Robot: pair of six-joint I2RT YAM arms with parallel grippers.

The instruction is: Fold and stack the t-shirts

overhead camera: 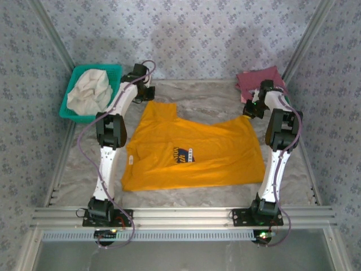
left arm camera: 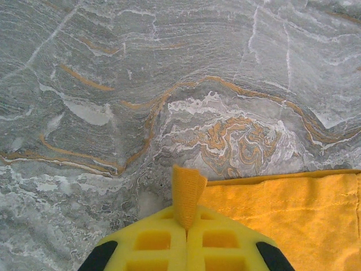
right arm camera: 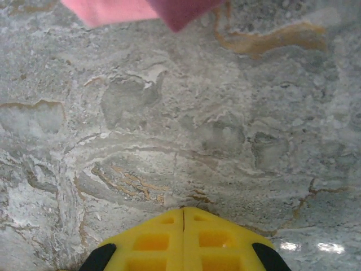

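The mustard-yellow t-shirt (overhead camera: 192, 149) lies spread flat across the middle of the marble worktop (overhead camera: 214, 96) in the top view, with its dark blue chest print (overhead camera: 181, 155) facing up. The left gripper (overhead camera: 148, 93) sits at the shirt's far left corner. The right gripper (overhead camera: 248, 113) is at its far right corner. The maroon t-shirt (overhead camera: 258, 80) lies folded in the far right corner of the worktop, just beyond the right gripper. In the far left corner stands a green basket (overhead camera: 115, 70) holding a crumpled cream cloth (overhead camera: 89, 91).

In the left wrist view, the yellow fingers (left arm camera: 152, 240) are pressed together. They pinch a small upright fold of the yellow fabric between their tips. The rest of the shirt lies flat on the marble to the right of the fold.

In the right wrist view, the right gripper's fingers (right arm camera: 214, 240) meet in a tight seam over bare marble, and no cloth shows between them. At the top edge of this view lies a strip of the pink t-shirt (right arm camera: 107, 10). Beside it is a corner of the maroon one, well apart from the fingertips.
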